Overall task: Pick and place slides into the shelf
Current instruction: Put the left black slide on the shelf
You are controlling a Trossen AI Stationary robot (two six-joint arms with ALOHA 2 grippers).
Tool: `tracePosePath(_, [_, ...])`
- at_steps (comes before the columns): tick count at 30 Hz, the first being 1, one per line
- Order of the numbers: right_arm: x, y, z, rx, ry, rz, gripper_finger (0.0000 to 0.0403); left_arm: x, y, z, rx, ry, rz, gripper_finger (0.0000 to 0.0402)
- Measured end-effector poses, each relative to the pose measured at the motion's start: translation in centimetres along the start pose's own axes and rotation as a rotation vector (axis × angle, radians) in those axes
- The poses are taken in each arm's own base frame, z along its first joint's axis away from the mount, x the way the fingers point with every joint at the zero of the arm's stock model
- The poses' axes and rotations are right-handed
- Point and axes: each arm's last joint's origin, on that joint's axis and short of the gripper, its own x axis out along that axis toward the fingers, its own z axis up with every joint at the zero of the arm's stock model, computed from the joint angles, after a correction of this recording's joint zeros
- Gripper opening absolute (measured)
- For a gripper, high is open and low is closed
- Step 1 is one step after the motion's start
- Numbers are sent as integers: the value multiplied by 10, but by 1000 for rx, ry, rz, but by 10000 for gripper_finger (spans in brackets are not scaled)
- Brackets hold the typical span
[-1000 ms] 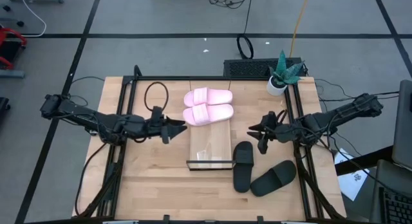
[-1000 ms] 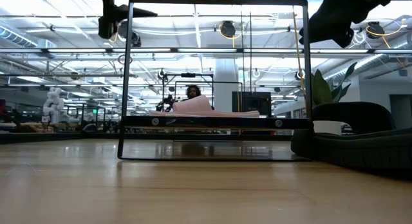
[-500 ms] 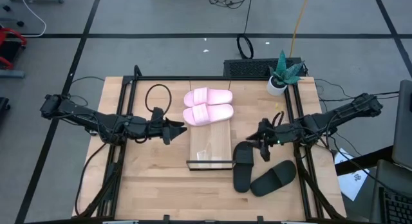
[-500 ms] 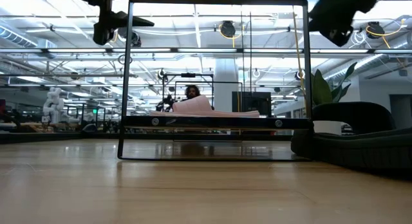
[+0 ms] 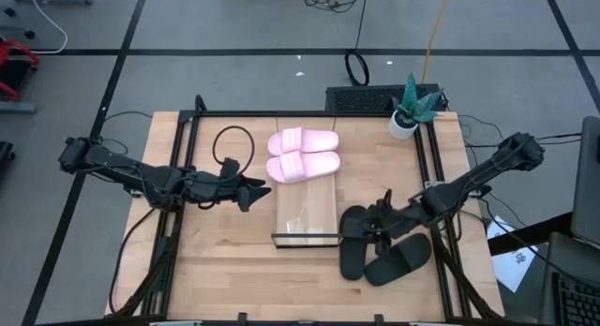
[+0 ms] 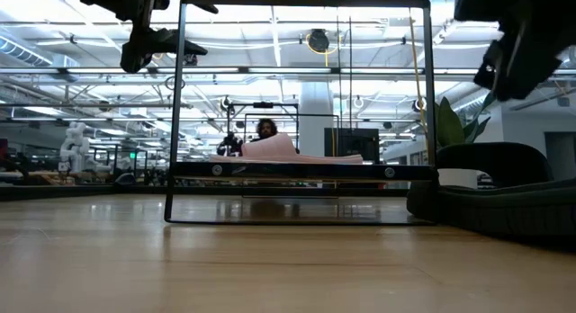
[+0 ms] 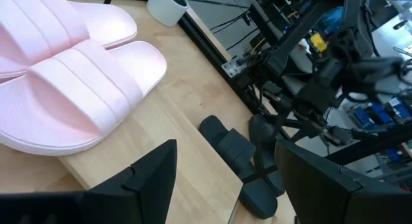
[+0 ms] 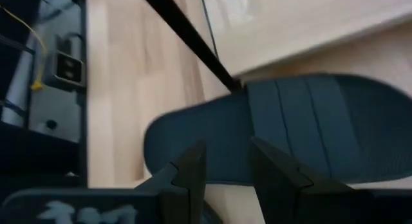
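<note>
Two light pink slides [image 5: 302, 155] lie side by side on the far end of the wooden shelf [image 5: 307, 214], soles down. Two black slides [image 5: 352, 244] [image 5: 398, 259] rest on the table, right of the shelf's near end. My right gripper [image 5: 373, 229] hovers open, slanting down over the left black slide [image 8: 309, 134], whose end shows past its fingers [image 8: 193, 169]. My left gripper [image 5: 260, 187] hangs part open, left of the shelf and above the table, with the pink slides [image 7: 71, 89] ahead of it.
A potted plant [image 5: 411, 109] stands at the far right corner. A black cable loop [image 5: 228, 139] arches up from my left gripper's arm. Black metal rails [image 5: 433, 167] run along both table sides. The shelf's wire end frame [image 6: 301, 106] stands upright at its near end.
My right gripper has come down toward the table's near edge, tipping more steeply downward, until it stands over the left black slide. My left gripper has tipped slightly downward in place. The slides have not moved.
</note>
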Motion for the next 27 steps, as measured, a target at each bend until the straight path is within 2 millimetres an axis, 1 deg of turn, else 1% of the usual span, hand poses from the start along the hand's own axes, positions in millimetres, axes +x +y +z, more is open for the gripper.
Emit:
tracePosePath(5, [13, 0, -4, 25, 50, -32, 107, 0, 1, 0, 5, 4, 6, 257])
tracePosePath(8, [17, 2, -5, 39, 85, 1, 107, 0, 1, 0, 8, 4, 6, 257])
tracePosePath(10, [16, 4, -4, 52, 87, 27, 107, 0, 1, -1, 12, 9, 13, 257])
tracePosePath(14, [12, 1, -3, 119, 80, 24, 107, 0, 2, -2, 16, 15, 21, 257])
tracePosePath(21, [7, -3, -10, 190, 133, -32, 107, 0, 3, -2, 20, 19, 27, 257])
tracePosePath(24, [7, 0, -11, 213, 135, -12, 107, 0, 3, -2, 23, 26, 31, 257])
tracePosePath(27, [6, 5, -10, 266, 178, 67, 107, 0, 4, -3, 26, 32, 35, 257])
